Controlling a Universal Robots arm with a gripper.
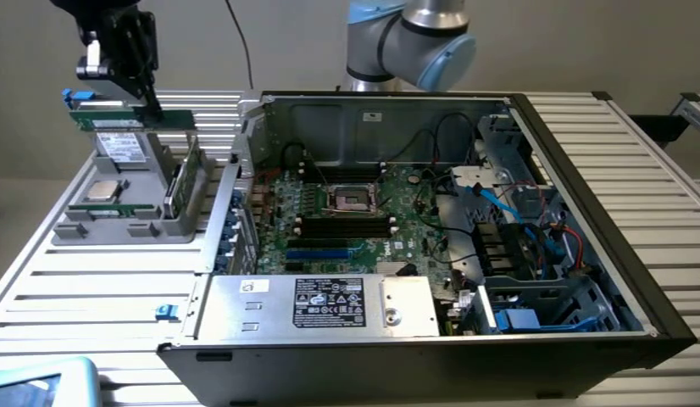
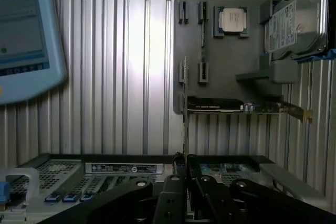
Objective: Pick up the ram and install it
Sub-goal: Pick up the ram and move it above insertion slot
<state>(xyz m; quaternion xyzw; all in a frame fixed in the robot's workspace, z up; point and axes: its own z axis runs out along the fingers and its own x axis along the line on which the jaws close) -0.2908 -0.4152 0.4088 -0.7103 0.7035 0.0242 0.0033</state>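
**Exterior view.** Black jaws [image 1: 153,112] high at the exterior view's left, pointing down, closed to a narrow gap on the ram [image 1: 113,119]. Ram gripped along its upper edge, long side level, held in the air. Directly below the jaws, a grey holder [image 1: 73,229] on the slatted metal table [image 1: 90,288]. In the holder:
- a hard drive [image 1: 122,151] propped upright just under the ram
- a square silver processor [image 1: 102,189] lower down
- another green stick [image 1: 102,210] lying along a slot
- a green card [image 1: 187,180] standing on edge

Well apart from the jaws, toward the exterior view's right, an open computer case [image 1: 621,212]. Inside it, a green motherboard [image 1: 327,246] facing up, with long black memory slots [image 1: 344,225] near its middle. Behind the case, a grey and pale blue robot arm [image 1: 413,42].

**Wrist view.** Looking down past the jaws [image 2: 185,163], closed against both faces of the ram [image 2: 185,129]. Ram seen edge-on, one thin line running straight out from the fingertips. Beyond the jaws and far below, the same holder [image 2: 231,61], carrying:
- the processor [image 2: 232,20]
- the hard drive [image 2: 296,19]
- the green card [image 2: 236,106] with a gold bracket at one end
- the other green stick [image 2: 203,30], also edge-on

Beside the holder, bare ribbed table [image 2: 121,77]. At the picture's edge, a pale blue screen [image 2: 23,30]. Nearest the jaws, the back panel of the computer case [image 2: 123,169], with a white label.
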